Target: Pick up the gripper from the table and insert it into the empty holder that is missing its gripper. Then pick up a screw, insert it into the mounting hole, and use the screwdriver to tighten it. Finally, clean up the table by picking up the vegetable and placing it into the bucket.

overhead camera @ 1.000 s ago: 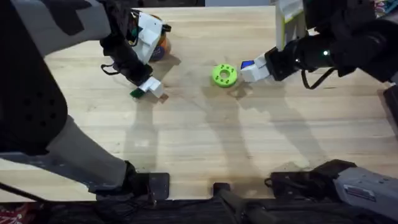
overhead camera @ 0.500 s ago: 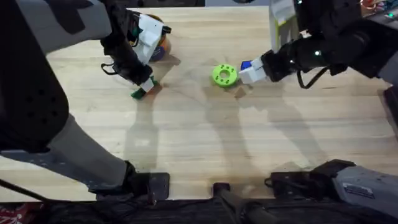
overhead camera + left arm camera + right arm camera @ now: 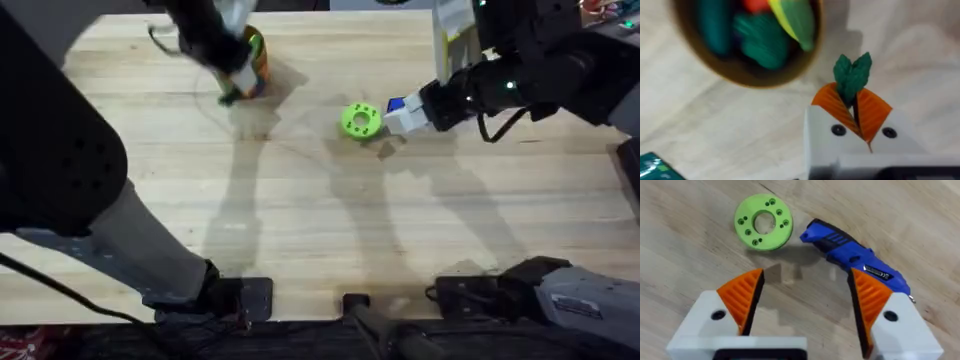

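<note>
Wooden surface (image 3: 320,220) carries everything. Left arm reaches to the far left corner; left gripper (image 3: 856,107) has its orange-padded fingers (image 3: 832,107) clamped together on the vegetable (image 3: 852,75), dark-green leaves sticking out past the tips. It hangs just beside the bucket (image 3: 256,58), over bare wood near the rim, not over the opening. In the left wrist view the bucket (image 3: 747,75) holds toy pieces: dark green, yellow-green and red ones.

Right gripper (image 3: 805,292) sits right of centre on the far half, fingers (image 3: 742,292) spread wide apart, holding nothing. Screwdriver (image 3: 855,262) lies flat on the wood, blue handle running under the tip of one finger; contact unclear. Green ring with holes (image 3: 763,221) lies flat just beside the screwdriver's end, also seen overhead (image 3: 360,120).
</note>
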